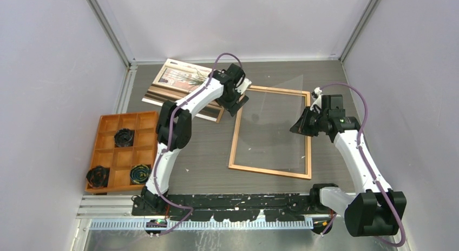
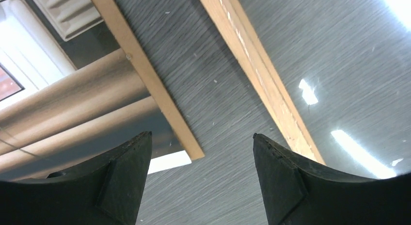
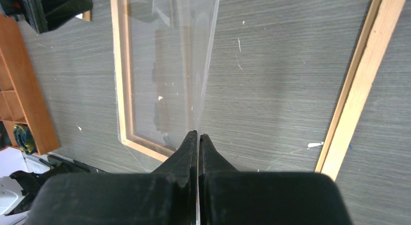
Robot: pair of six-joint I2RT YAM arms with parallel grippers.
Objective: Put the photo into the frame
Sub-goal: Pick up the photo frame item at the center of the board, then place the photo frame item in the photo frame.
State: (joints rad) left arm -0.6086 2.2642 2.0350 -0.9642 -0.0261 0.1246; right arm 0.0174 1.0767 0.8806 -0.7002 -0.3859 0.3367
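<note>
One frame [image 1: 270, 171] lies flat at table centre. One photo [image 1: 172, 80] lies face up at the far left, just beside the frame's corner. Left gripper [image 2: 201, 134]: jaws apart, holding nothing, above that corner. Right gripper [image 3: 198, 134]: clamped on one clear sheet [image 3: 165, 65], tilted over the frame. One tray [image 1: 108, 121] holds three black items [image 1: 124, 137]

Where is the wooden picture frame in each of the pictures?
Top view: the frame lies flat mid-table, between the two arms.
Left wrist view: one rail slants across the middle, from the top edge downwards.
Right wrist view: a rail at each side, the left one seen through the clear sheet that the right gripper pinches.
Shared landmark: the grey streaky table under it.
</note>
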